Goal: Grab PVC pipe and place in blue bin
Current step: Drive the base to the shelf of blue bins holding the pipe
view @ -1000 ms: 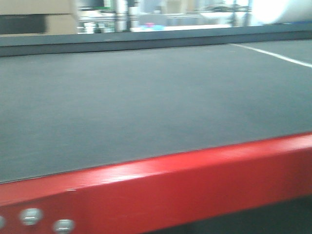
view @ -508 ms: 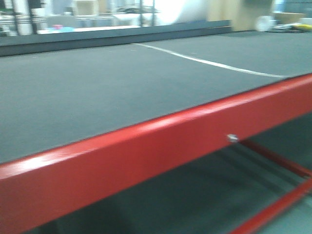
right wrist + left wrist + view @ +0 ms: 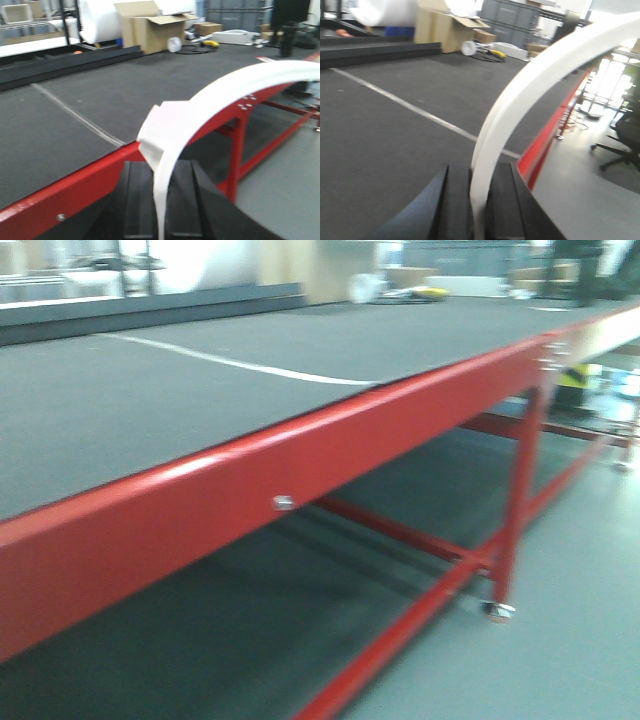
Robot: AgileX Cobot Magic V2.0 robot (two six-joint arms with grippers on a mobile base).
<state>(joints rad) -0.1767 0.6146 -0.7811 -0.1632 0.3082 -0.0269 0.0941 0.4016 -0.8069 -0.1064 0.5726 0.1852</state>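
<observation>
In the left wrist view a slim white PVC pipe (image 3: 530, 75) arcs up and to the right from between the black jaws of my left gripper (image 3: 479, 172), which is shut on it. The right wrist view shows a white curved PVC pipe (image 3: 225, 87) with a blocky fitting (image 3: 162, 127) near the jaws. My right gripper (image 3: 160, 167) is shut on it just below the fitting. Whether both views show one pipe or two, I cannot tell. The blue bin is out of view. Neither gripper nor pipe shows in the front view.
A long table with a dark grey mat (image 3: 150, 400), a white line (image 3: 240, 365) and a red frame (image 3: 300, 460) runs ahead, with its red leg (image 3: 515, 500) on a metal levelling foot. A cardboard box (image 3: 150, 27) and clutter stand beyond. An office chair (image 3: 625, 140) is on the floor at the right.
The front view has swung to the right along the table. The white line slid left, and the red frame's corner, leg and the floor came into view.
</observation>
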